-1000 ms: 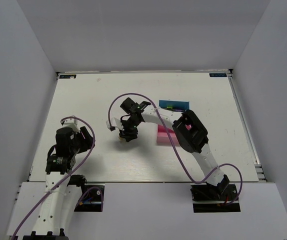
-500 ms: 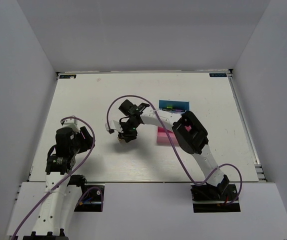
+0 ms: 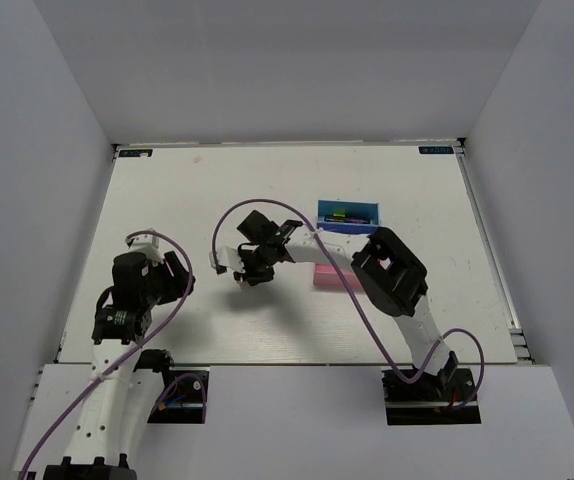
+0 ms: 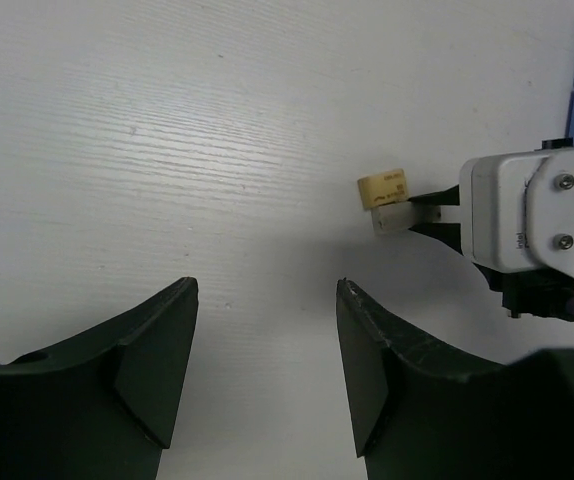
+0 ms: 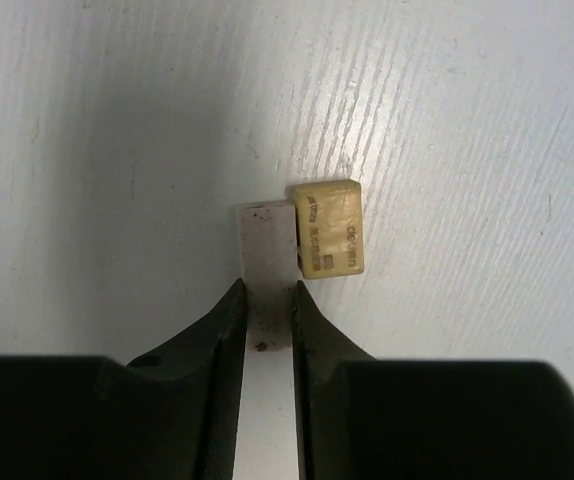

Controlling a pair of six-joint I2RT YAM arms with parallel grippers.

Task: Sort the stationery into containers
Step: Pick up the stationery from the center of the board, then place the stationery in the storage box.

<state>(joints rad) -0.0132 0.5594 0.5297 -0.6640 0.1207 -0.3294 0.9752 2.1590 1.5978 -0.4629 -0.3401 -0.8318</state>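
Note:
A whitish eraser lies on the table between the fingertips of my right gripper, and both fingers press its sides. A tan eraser lies flat right beside it, touching its right edge and outside the grip. The left wrist view shows the same pair, the tan eraser and the whitish eraser. My left gripper is open over bare table, well short of them. From above, the right gripper reaches to mid-table. A blue container behind it holds a yellow highlighter. The right arm partly covers a pink container.
The white table is ringed by grey walls. Purple cables loop over both arms. The left arm stays at the near left, and the right arm's elbow hangs over the area right of the containers.
The right gripper's fingers have closed in onto the whitish eraser, and its wrist has shifted slightly left. The left arm has barely moved.

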